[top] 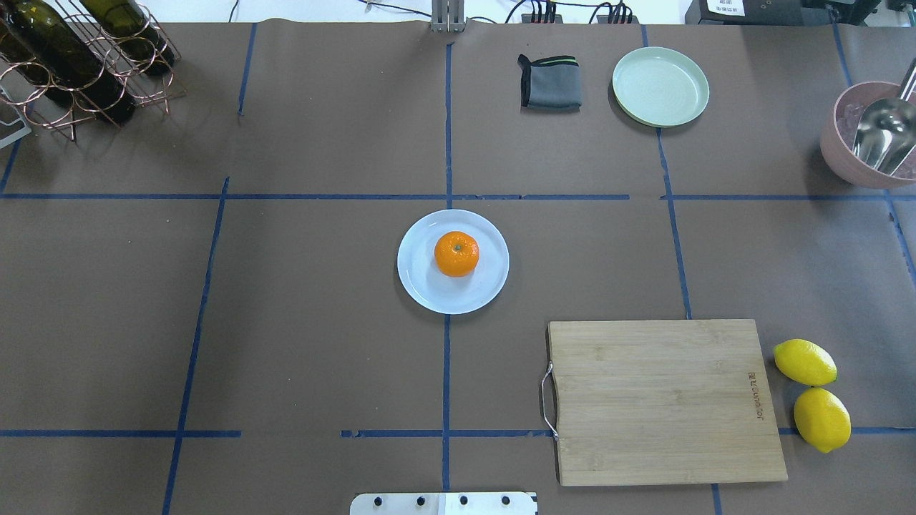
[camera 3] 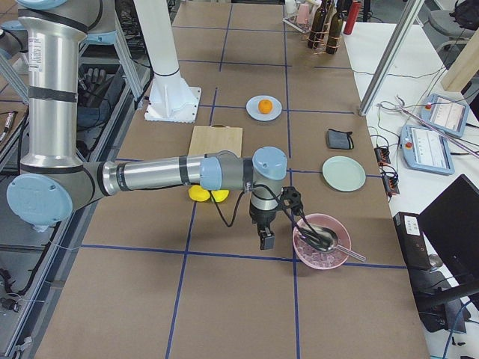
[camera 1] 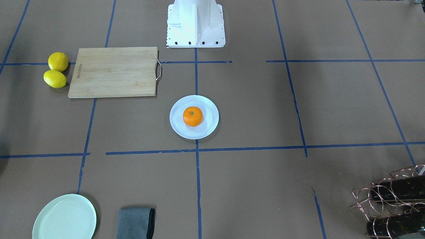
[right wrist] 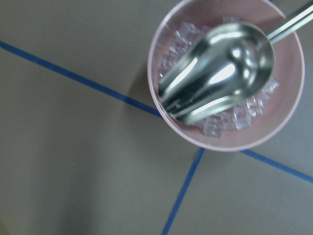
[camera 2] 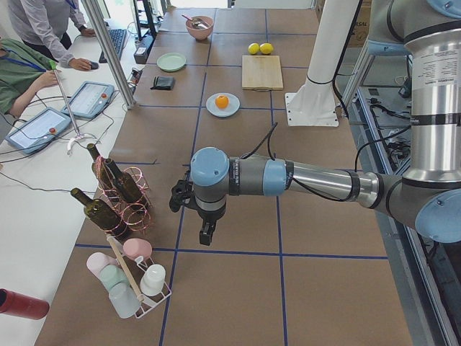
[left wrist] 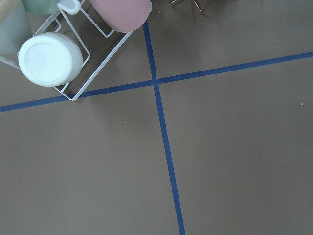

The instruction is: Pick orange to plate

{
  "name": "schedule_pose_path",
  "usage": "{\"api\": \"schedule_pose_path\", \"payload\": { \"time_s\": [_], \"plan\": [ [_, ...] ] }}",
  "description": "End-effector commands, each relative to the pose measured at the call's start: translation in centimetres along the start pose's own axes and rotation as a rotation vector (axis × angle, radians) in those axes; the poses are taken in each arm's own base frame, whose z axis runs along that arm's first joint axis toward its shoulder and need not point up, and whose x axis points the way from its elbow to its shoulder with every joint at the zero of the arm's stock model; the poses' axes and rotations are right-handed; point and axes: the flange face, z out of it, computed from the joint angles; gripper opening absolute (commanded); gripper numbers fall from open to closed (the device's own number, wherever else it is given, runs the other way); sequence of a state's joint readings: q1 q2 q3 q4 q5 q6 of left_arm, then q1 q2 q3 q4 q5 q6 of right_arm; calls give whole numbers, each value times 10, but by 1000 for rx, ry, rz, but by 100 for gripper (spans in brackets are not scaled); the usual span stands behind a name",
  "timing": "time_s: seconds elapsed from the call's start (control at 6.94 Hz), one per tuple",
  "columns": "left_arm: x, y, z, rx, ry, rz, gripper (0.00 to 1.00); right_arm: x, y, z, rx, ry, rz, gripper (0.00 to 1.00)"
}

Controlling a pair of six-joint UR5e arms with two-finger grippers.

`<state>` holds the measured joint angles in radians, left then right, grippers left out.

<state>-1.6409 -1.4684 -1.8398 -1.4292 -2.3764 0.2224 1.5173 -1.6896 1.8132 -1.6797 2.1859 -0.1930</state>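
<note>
The orange (top: 456, 253) rests on the white plate (top: 418, 282) at the middle of the table, stem spot up; the front-facing view shows the same orange (camera 1: 192, 116) and plate (camera 1: 176, 127). No arm is near them. My left gripper (camera 2: 206, 234) hangs over the table's left end beside the wine rack, seen only from the side, so I cannot tell whether it is open or closed. My right gripper (camera 3: 266, 241) hangs at the right end next to the pink bowl, also only in a side view, open or closed not readable. Neither wrist view shows fingers.
A wooden cutting board (top: 665, 400) lies near the base with two lemons (top: 805, 362) beside it. A pale green plate (top: 660, 86) and grey cloth (top: 549, 82) sit at the far side. Pink bowl with ice and scoop (right wrist: 225, 78), wine rack (top: 79, 57), cup rack (left wrist: 54, 54).
</note>
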Motion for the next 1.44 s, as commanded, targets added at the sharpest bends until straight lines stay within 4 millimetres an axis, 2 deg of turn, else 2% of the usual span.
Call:
{"api": "schedule_pose_path", "payload": {
  "time_s": [0.0,0.29,1.3],
  "plan": [
    [1,0,-3,5,-3,2,100,9,25,14,-17,-72,57,100],
    [-2,10,0,-2,-1,-9,100,7,26,16,-17,-97,64,100],
    [0,9,-2,4,-3,-5,100,6,25,13,-12,-96,59,100]
  ]
}}
